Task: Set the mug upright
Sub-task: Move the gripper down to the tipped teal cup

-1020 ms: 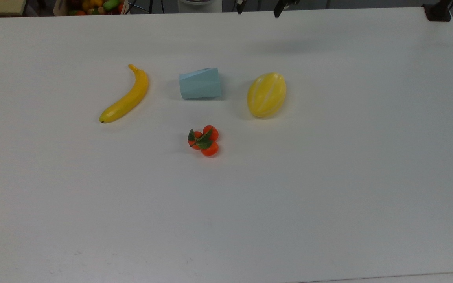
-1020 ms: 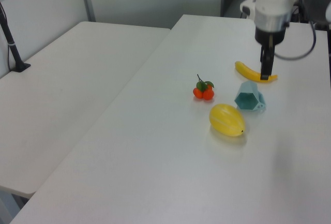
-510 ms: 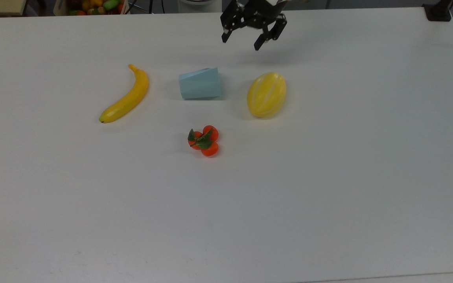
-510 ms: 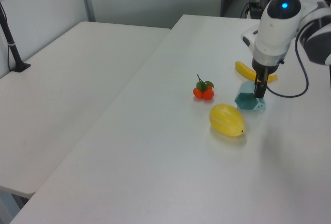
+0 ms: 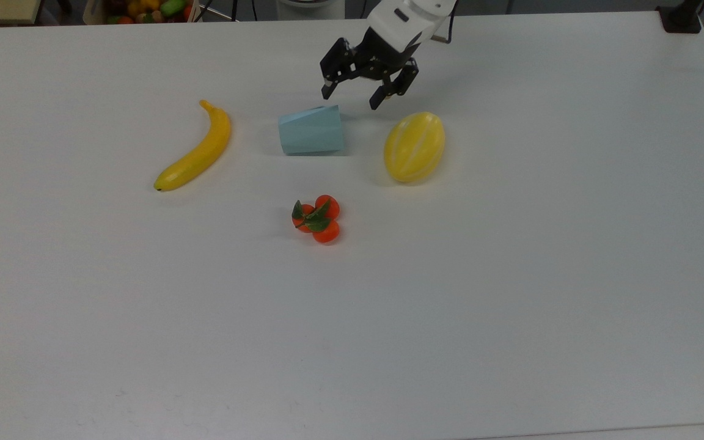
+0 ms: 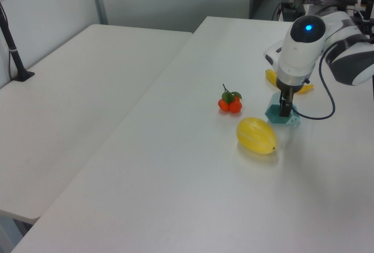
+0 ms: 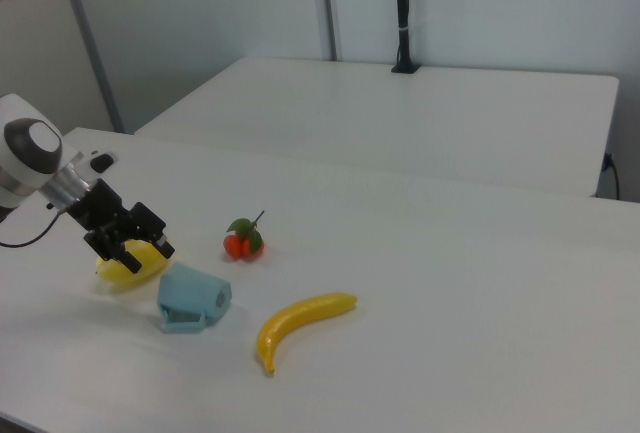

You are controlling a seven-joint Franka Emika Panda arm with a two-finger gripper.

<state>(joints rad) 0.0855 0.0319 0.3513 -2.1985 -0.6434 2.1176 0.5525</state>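
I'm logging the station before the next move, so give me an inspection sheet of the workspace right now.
Surface: white table, bare apart from four items.
Job's things: mug lying on its side, wide rim toward the top view's right.
Clutter: banana on the top view's left of the mug; melon on the top view's right; tomato cluster nearer the top view's bottom.
Grippers: gripper open, beside the mug's rim end, holding nothing.
Cables: black cable looping off the arm in the left view.
Surroundings: second white table; box of fruit at the top view's upper edge.
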